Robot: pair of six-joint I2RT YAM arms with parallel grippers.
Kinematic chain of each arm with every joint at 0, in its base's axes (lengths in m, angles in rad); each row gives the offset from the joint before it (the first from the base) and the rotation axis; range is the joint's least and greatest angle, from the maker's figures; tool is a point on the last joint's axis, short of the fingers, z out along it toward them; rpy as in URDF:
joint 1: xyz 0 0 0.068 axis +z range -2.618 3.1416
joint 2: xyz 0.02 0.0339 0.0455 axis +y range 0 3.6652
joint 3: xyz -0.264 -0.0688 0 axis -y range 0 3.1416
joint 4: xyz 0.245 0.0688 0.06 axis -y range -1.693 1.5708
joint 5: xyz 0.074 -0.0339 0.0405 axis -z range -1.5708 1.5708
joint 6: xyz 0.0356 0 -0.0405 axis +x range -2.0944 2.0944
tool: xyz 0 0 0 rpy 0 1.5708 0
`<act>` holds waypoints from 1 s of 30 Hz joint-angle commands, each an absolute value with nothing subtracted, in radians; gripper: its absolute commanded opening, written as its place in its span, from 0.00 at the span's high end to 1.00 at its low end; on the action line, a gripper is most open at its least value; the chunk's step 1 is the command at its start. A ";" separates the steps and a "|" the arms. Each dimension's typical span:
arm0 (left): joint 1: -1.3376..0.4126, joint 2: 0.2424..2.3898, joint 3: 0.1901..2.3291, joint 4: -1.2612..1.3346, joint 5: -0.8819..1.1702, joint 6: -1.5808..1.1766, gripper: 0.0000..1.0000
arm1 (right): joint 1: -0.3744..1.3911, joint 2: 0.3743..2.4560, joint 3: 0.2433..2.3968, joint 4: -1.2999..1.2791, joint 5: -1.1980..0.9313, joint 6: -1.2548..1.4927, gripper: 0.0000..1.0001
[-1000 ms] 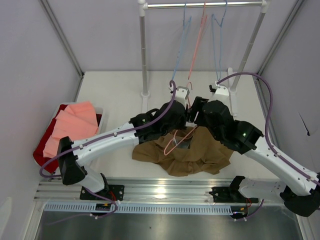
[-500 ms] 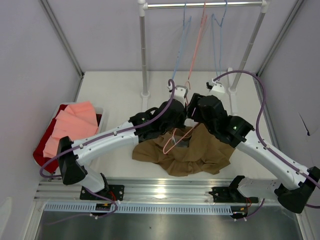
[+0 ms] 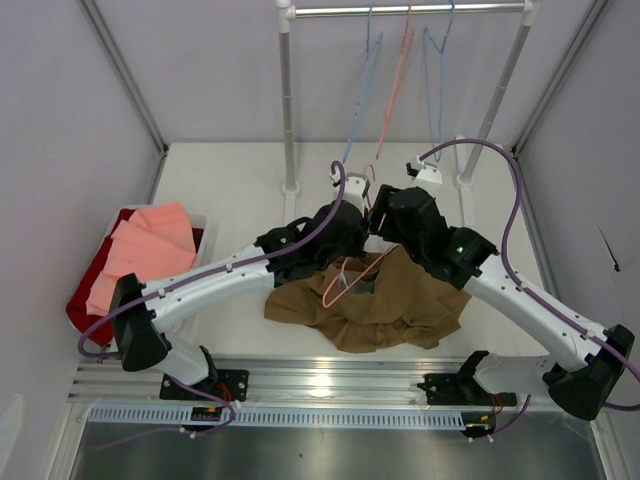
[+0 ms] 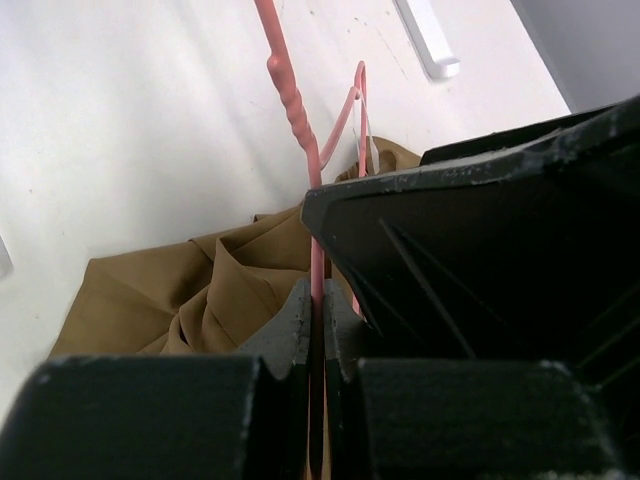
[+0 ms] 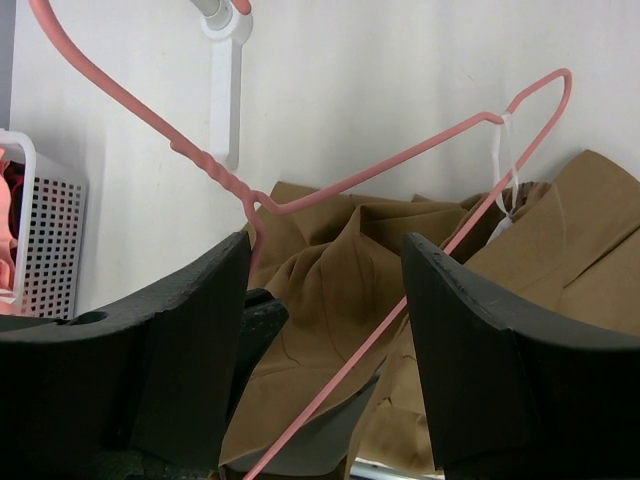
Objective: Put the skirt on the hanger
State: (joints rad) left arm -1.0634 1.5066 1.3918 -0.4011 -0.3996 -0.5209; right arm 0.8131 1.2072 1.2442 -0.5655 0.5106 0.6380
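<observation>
The tan-brown skirt (image 3: 375,305) lies crumpled on the table in front of both arms. It also shows in the left wrist view (image 4: 190,295) and the right wrist view (image 5: 345,270). My left gripper (image 3: 355,228) is shut on the wire of the pale-pink hanger (image 3: 350,278) and holds it tilted just above the skirt; the wire runs straight out of its closed jaws (image 4: 317,300). My right gripper (image 3: 385,222) is open right beside the left one. The hanger's long lower wire (image 5: 400,310) passes between its spread fingers (image 5: 480,340) without touching them.
A clothes rack stands at the back with two blue hangers (image 3: 365,90) and another pink one (image 3: 395,90) on its rail; its white foot (image 5: 225,60) is close by. A white basket (image 3: 200,245) with salmon-pink garments and red cloth sits at the left.
The right gripper has moved a little down and leftward; the left one has hardly moved. The hanger has stayed with the left gripper. The skirt has not moved.
</observation>
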 commanded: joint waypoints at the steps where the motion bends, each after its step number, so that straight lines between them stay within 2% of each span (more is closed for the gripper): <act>1: -1.094 1.448 1.382 -0.201 -0.265 -0.515 1.00 | 0.807 1.223 1.253 -0.459 0.431 0.699 0.32; 5: -1.092 1.433 1.338 -0.163 -0.268 -0.520 1.00 | 0.767 1.201 1.200 -0.407 0.345 0.749 0.34; 23: -1.094 1.434 1.270 -0.068 -0.239 -0.483 1.00 | 0.778 1.273 1.246 -0.465 0.411 0.727 0.39; 30: -1.086 1.410 1.308 -0.182 -0.371 -0.486 1.00 | 0.778 1.232 1.269 -0.437 0.390 0.611 0.30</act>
